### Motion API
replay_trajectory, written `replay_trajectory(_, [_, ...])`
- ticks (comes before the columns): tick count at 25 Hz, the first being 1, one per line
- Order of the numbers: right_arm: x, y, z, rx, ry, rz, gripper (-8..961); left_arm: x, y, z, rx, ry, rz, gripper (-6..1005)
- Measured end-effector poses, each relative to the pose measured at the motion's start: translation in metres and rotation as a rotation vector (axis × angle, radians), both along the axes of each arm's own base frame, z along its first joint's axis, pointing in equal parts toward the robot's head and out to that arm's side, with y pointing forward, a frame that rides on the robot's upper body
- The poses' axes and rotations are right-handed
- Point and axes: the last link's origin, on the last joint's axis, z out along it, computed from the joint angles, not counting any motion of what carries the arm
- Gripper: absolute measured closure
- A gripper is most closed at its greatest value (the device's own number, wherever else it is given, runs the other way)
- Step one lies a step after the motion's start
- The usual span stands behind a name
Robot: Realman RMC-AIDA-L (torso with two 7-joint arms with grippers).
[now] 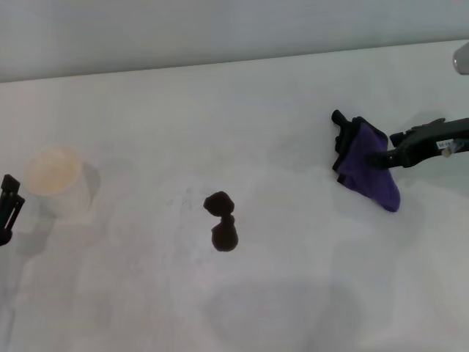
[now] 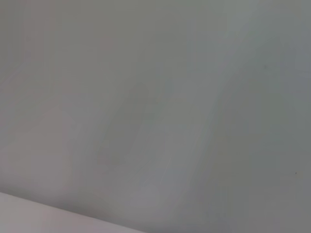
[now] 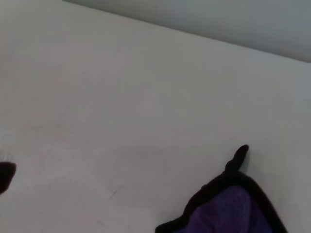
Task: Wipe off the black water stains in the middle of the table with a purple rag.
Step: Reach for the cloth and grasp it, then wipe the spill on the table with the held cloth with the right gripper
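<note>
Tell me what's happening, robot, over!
Right pincer shut on small purple rag, right of centre. Left pincer parked far left. Dark figure-eight water stains unwiped; path clear.

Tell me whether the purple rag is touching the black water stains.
Apart. The head view shows bare table between the purple rag and the black water stains.

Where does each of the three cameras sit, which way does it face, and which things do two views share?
Head view: from the robot's head, forward and down on the table; shows right gripper on the purple rag, left gripper at the edge, black water stains, paper cup.
Left wrist view: only a plain grey surface; no part of the robot.
Right wrist view: along the table; no fingers visible.
Shared: head and right wrist views both show rag and stains.
</note>
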Motion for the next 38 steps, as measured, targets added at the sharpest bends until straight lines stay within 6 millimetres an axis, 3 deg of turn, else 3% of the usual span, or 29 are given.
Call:
replay_trajectory(4, [0.002,0.001,-0.006,-0.010,0.007,-0.014,115,0.000,0.001,0.000,0.000,-0.005,0.000,111])
replay_trajectory(15, [0.006,0.002,-0.011,-0.006,0.010,-0.027,279,0.000,0.001,0.000,0.000,-0.004,-0.001,112])
replay_trajectory(23, [0.009,0.000,-0.014,-0.007,0.024,-0.048,498,0.000,0.000,0.000,-0.003,-0.002,-0.002,112])
replay_trajectory(28, [0.010,-0.002,-0.015,-0.010,0.035,-0.050,574,0.000,-0.002,0.000,-0.001,-0.002,-0.003,112])
replay_trajectory(31, [0.009,-0.003,-0.015,-0.010,0.052,-0.052,682,-0.001,-0.003,0.000,-0.001,-0.002,-0.002,112])
replay_trajectory(34, [0.007,-0.005,-0.015,-0.028,0.061,-0.048,791,-0.001,-0.003,0.000,0.000,-0.007,-0.001,111])
replay_trajectory(38, [-0.003,-0.007,-0.011,-0.049,0.071,-0.013,843,0.000,-0.002,0.001,0.001,-0.014,-0.004,111])
